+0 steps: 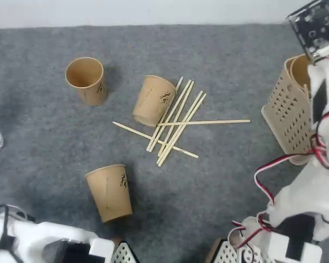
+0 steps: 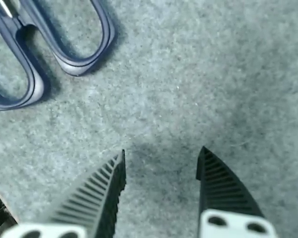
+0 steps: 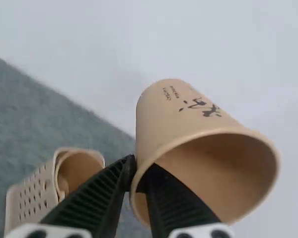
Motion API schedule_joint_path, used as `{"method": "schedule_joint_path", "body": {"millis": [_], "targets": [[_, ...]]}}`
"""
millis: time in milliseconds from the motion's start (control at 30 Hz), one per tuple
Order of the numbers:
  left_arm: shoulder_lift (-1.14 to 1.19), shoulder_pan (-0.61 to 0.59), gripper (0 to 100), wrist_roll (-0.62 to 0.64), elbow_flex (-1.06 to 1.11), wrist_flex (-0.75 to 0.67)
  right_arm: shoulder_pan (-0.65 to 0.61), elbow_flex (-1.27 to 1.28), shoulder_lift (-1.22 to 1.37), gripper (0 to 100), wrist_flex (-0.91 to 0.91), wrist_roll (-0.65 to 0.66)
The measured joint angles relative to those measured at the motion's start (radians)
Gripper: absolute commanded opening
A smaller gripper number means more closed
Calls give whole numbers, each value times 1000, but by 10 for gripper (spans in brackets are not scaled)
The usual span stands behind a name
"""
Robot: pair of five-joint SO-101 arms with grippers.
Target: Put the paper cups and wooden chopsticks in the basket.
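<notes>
Right gripper [image 3: 139, 173]: closed narrow on the rim of the held cup [image 3: 198, 134], one finger inside the mouth, one outside. Holds it raised, mouth tilted toward the wrist camera, pale wall behind. Farther off in the right wrist view: the basket [image 3: 30, 198], beige and perforated, with a nested cup [image 3: 77, 171] inside.

High view: basket [image 1: 285, 115] at the right edge of the grey mat [image 1: 219, 66], nested cup [image 1: 300, 68] showing at its top end. White right arm [image 1: 312, 186] just beside the basket and partly across it.

Outside the basket, on the mat:
- upright cup [image 1: 85, 79], far left, mouth up, apart from everything else.
- middle cup [image 1: 153, 99], lying over, touching the wooden chopsticks [image 1: 175, 123].
- near cup [image 1: 109, 192], on its side, closest to the arm bases, apart from the pile.
- chopsticks in a loose crossed pile at the centre, one pointing toward the basket, none reaching it.

Left gripper [image 2: 161, 171]: spread wide, nothing between the fingers, aimed down at bare mat [image 2: 198, 74]. Dark blue loop handles [image 2: 64, 44] flat on the mat near it. Left arm [image 1: 44, 241] low at the near left corner of the high view.
</notes>
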Motion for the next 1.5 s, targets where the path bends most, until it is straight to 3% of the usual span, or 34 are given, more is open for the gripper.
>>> {"method": "schedule_joint_path", "body": {"millis": [167,500,900,1500], "targets": [[0,0,228,0,0,0,64,0,112,8,84,107],[0,0,228,0,0,0,87,2,302,8,89,121],[0,0,228,0,0,0,49,262,305,8,89,77],[0,0,228,0,0,0,28,310,186,8,89,25]]}}
